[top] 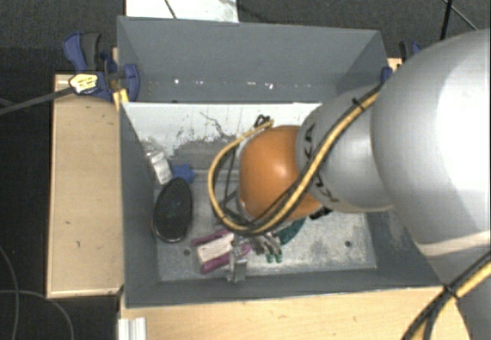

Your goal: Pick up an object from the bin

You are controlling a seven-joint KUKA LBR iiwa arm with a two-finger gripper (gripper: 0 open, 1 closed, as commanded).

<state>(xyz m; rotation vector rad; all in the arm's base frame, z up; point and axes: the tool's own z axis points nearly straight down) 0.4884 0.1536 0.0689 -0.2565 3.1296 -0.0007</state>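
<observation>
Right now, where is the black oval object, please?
The black oval object lies at the bin's left in the camera view, below a small blue thing, above-left of a purple packet.

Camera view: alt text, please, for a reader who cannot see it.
The robot arm reaches from the right into the grey bin, its gripper down near the front wall beside a purple and white packet. A black oval thing lies left of it, something green to its right.
</observation>
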